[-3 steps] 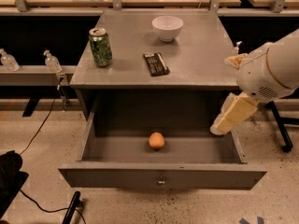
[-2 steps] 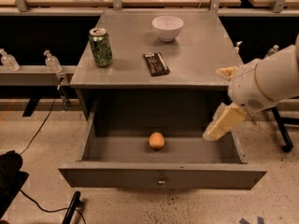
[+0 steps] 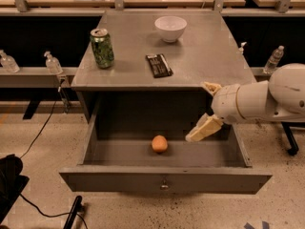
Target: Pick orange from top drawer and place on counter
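Note:
The orange [image 3: 159,143] lies on the floor of the open top drawer [image 3: 164,178], near the middle. The counter [image 3: 200,56] is the grey cabinet top above it. My gripper [image 3: 199,116] hangs over the right part of the drawer, to the right of the orange and a little above it, not touching it. It is open and empty. One cream finger [image 3: 204,128] points down and left toward the orange; the other shows by the counter's front edge.
On the counter stand a green can [image 3: 102,47] at the left, a white bowl [image 3: 170,28] at the back and a dark flat packet [image 3: 158,65] in the middle. Plastic bottles stand on low shelves at both sides. A cable runs along the floor at left.
My arm and gripper have moved left and down, further over the drawer and closer to the orange. The orange has not moved.

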Robot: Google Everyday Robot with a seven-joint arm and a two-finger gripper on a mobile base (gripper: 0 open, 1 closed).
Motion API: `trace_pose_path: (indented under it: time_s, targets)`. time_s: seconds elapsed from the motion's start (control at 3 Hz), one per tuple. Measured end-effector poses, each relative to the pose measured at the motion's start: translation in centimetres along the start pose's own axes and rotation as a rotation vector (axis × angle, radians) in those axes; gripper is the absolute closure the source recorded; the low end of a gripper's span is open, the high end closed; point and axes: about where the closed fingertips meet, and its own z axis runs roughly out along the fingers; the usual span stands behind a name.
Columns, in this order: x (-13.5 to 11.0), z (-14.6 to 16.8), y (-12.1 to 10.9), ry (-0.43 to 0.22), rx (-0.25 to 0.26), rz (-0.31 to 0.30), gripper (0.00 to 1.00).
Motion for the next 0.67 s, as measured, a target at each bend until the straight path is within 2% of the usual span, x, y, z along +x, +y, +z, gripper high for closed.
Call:
trace_pose_path:
  time_s: [0.33, 0.67]
  targets:
    - [0.08, 2.15, -0.33, -0.065, -0.018, -0.006, 0.00]
    - [-0.02, 2.36, -0.06, -0.074, -0.024, -0.009, 0.00]
